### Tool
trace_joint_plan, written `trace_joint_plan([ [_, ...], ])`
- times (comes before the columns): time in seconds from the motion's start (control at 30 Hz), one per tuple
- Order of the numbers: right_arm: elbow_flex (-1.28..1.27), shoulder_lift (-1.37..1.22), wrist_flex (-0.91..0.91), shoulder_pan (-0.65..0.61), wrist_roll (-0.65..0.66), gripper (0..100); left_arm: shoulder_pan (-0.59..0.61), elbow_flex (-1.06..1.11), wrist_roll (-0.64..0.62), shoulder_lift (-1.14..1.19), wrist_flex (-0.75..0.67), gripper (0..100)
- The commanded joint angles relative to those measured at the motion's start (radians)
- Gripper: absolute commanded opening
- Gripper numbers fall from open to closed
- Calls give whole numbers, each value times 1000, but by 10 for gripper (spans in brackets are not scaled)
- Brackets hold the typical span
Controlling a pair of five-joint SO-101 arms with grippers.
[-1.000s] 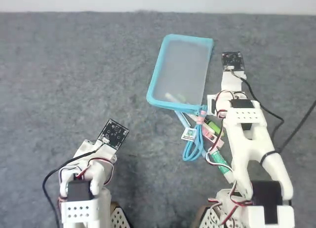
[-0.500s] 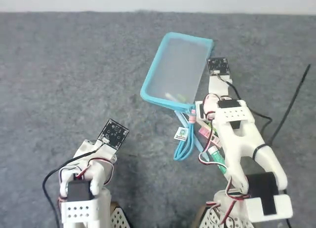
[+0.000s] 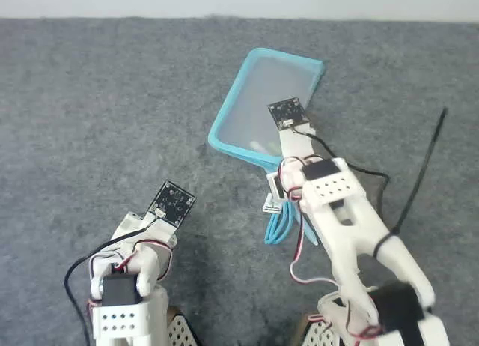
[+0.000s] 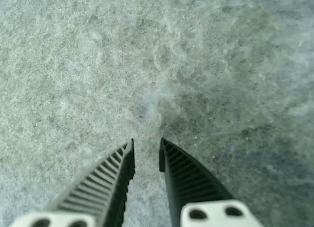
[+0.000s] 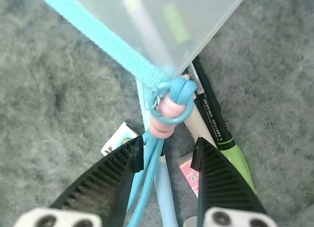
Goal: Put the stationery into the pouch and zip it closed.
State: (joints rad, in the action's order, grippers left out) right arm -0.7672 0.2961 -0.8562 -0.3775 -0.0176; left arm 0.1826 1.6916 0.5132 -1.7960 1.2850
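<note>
Rough grey felt covers the worktop (image 3: 90, 91) right back to a pale wall (image 3: 112, 1). The blue-edged pouch (image 3: 258, 91) lies tilted toward the far side, with pens (image 5: 216, 124) under its near corner. The right end effector (image 5: 167, 148) hangs part-open astride the pouch's blue cord (image 5: 147, 173), not pinching it, while the left end effector (image 4: 146, 151) sits a crack open over bare felt, holding nothing.

The right arm (image 3: 333, 192) has swung left over the pens (image 5: 215, 123), and the pouch (image 3: 258, 99) has shifted left.
</note>
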Motion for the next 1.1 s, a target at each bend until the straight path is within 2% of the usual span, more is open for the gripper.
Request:
trace_joint_plan([
  [0.0,-34,147,-13,-16,-3,173,0,-5,11,-25,12,84],
  [0.33,-164,237,-4,-170,-3,173,0,-5,11,-25,12,84],
  [0.9,-284,237,-13,-173,3,171,2,-5,11,-25,14,84],
  [0.97,-296,237,-13,-176,5,133,2,-5,11,-25,14,84],
  [1.07,-305,239,-13,-180,71,1,2,-5,11,-25,12,84],
])
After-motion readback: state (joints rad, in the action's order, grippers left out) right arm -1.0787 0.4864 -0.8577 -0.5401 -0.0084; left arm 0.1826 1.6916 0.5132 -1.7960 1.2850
